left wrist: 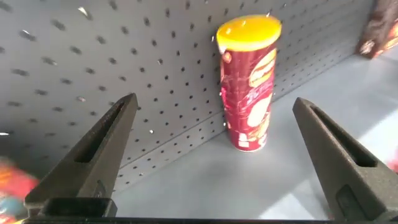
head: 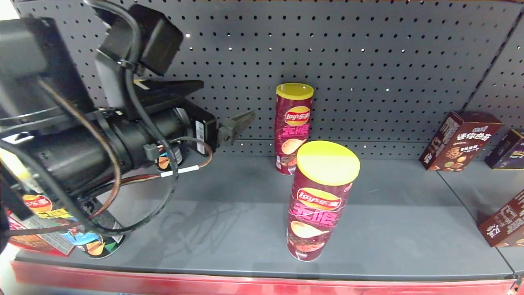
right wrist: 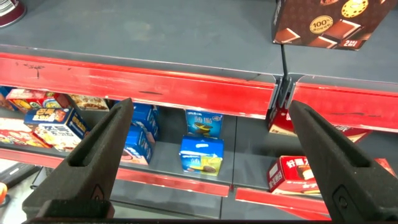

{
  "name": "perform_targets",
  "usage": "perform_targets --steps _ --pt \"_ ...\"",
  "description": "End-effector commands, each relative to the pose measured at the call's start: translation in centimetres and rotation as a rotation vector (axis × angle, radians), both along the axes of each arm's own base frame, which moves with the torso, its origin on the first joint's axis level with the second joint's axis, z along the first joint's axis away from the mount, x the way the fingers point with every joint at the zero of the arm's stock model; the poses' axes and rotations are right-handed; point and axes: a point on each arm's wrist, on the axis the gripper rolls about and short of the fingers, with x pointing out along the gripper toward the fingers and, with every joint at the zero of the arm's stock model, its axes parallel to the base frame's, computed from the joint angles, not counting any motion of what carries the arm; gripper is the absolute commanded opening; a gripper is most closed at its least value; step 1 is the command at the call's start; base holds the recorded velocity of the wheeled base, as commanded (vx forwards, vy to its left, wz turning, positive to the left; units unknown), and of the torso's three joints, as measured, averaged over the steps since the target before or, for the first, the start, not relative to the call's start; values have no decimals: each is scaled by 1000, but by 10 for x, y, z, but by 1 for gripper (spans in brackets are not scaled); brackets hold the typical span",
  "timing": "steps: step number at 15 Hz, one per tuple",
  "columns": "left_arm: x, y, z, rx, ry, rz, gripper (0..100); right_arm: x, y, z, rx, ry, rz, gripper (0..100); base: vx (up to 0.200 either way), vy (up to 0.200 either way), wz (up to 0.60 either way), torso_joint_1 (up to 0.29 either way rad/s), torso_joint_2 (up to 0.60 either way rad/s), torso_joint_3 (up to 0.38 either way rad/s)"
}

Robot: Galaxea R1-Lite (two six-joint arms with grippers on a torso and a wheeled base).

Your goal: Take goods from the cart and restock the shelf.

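Observation:
Two maroon chip cans with yellow lids stand upright on the grey shelf (head: 229,229). The rear can (head: 292,128) is against the pegboard, and the front can (head: 320,203) is near the shelf's front edge. My left gripper (left wrist: 216,102) is open and empty above the shelf, left of the rear can (left wrist: 249,81) and pointing toward the pegboard. One of its fingers (head: 237,122) shows past the arm in the head view. My right gripper (right wrist: 211,104) is open and empty, held in front of the red shelf lip (right wrist: 155,78) below.
Brown boxes (head: 458,141) lean at the shelf's right end, with another (head: 501,225) further forward. More chip cans (head: 96,243) stand at the left front and left back, partly behind my left arm. Blue boxes (right wrist: 202,152) and other packs sit on the lower shelf.

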Motion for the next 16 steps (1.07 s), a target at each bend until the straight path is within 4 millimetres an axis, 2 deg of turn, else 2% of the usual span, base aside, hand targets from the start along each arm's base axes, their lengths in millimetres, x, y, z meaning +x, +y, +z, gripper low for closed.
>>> perform_targets --steps 1,2,3,6,9,11,14,16 --pt "-36 16 13 -37 -57 -29 100 0 0 0 0 -1 0 100 0 0 0 0 0 0" --pt "-57 25 15 -51 -75 -60 100 0 0 0 0 0 0 100 0 0 0 0 0 0" --pt "-69 29 12 -55 -78 -80 100 0 0 0 0 0 0 100 0 0 0 0 0 0" --pt "-122 65 0 -98 -122 -124 100 0 0 0 0 -1 0 100 0 0 0 0 0 0" --pt "-158 99 -12 -147 -190 -112 100 0 0 0 0 0 0 100 0 0 0 0 0 0" --pt "-171 116 -24 -153 -222 -54 100 0 0 0 -1 2 0 100 0 0 0 0 0 0" --pt "-202 143 -60 -153 -293 61 100 0 0 0 0 -1 0 100 0 0 0 0 0 0" --pt "-220 152 -88 -154 -341 199 100 0 0 0 0 0 0 100 0 0 0 0 0 0"
